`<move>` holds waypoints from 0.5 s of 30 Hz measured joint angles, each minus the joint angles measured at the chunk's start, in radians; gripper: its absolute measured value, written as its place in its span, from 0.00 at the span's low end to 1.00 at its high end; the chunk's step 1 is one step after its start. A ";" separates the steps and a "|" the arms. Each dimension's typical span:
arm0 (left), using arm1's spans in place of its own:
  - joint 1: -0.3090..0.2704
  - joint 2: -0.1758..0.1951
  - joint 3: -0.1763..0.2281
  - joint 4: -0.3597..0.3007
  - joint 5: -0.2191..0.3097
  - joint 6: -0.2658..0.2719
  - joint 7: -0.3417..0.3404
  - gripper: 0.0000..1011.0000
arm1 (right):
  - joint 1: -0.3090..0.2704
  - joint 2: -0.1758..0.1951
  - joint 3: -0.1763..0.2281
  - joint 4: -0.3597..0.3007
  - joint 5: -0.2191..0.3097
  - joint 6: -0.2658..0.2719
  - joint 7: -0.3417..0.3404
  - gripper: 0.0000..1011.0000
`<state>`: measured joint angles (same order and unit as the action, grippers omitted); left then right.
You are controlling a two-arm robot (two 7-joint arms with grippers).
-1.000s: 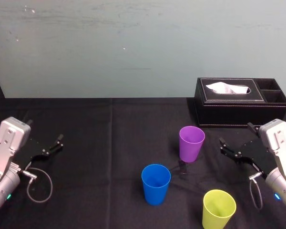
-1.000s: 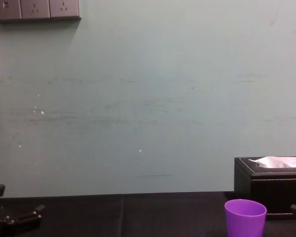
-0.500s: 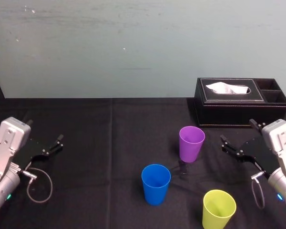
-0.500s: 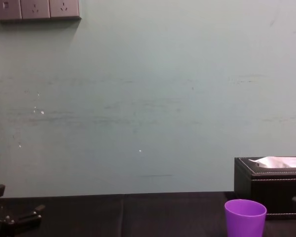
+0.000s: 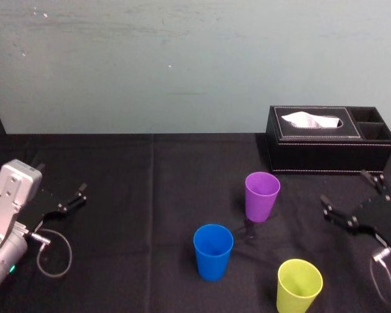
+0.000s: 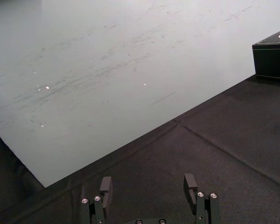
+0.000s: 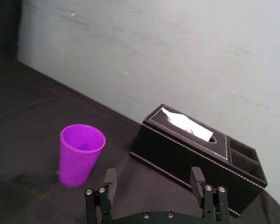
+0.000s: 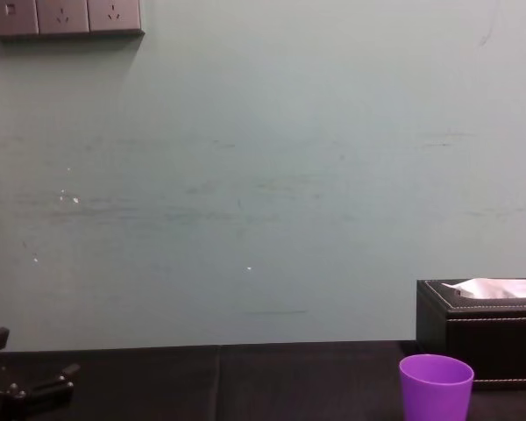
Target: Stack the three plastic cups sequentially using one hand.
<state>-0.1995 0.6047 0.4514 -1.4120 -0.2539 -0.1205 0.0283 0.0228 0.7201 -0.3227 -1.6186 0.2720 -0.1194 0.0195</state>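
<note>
Three plastic cups stand upright and apart on the black table. The purple cup (image 5: 262, 195) (image 7: 80, 154) (image 8: 436, 387) is farthest back, the blue cup (image 5: 213, 251) is left of it and nearer, and the yellow-green cup (image 5: 300, 285) is at the front right. My right gripper (image 5: 353, 199) (image 7: 152, 183) is open and empty at the right edge, right of the purple cup. My left gripper (image 5: 65, 192) (image 6: 147, 187) rests open and empty at the far left.
A black leather tissue box (image 5: 329, 138) (image 7: 200, 144) (image 8: 479, 329) with a white tissue stands at the back right, behind my right gripper. A grey cable loop (image 5: 54, 254) lies by the left arm. A pale wall rises behind the table.
My right gripper has drawn back to the right, away from the purple cup, staying open. The cups and the left arm have not moved.
</note>
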 joint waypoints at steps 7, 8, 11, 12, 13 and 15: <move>0.000 0.000 0.000 0.000 0.000 0.000 0.000 0.99 | -0.127 0.103 0.071 -0.083 0.082 -0.021 0.103 0.99; 0.000 0.000 0.000 0.000 0.000 0.000 0.000 0.99 | -0.159 0.123 0.088 -0.097 0.098 -0.031 0.122 0.99; 0.000 0.000 0.000 0.000 0.000 0.000 0.000 0.99 | -0.221 0.163 0.119 -0.119 0.129 -0.055 0.165 0.99; 0.000 0.000 0.000 0.000 0.000 0.000 0.000 0.99 | -0.235 0.172 0.126 -0.123 0.137 -0.063 0.178 0.99; 0.000 0.000 0.000 0.000 0.000 0.000 0.000 0.99 | -0.249 0.182 0.133 -0.125 0.144 -0.070 0.190 0.99; 0.000 0.000 0.000 0.000 0.000 0.000 0.000 0.99 | -0.280 0.207 0.149 -0.127 0.163 -0.095 0.234 0.99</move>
<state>-0.1995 0.6047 0.4514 -1.4120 -0.2539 -0.1205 0.0283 -0.2573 0.9273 -0.1733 -1.7453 0.4353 -0.2146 0.2538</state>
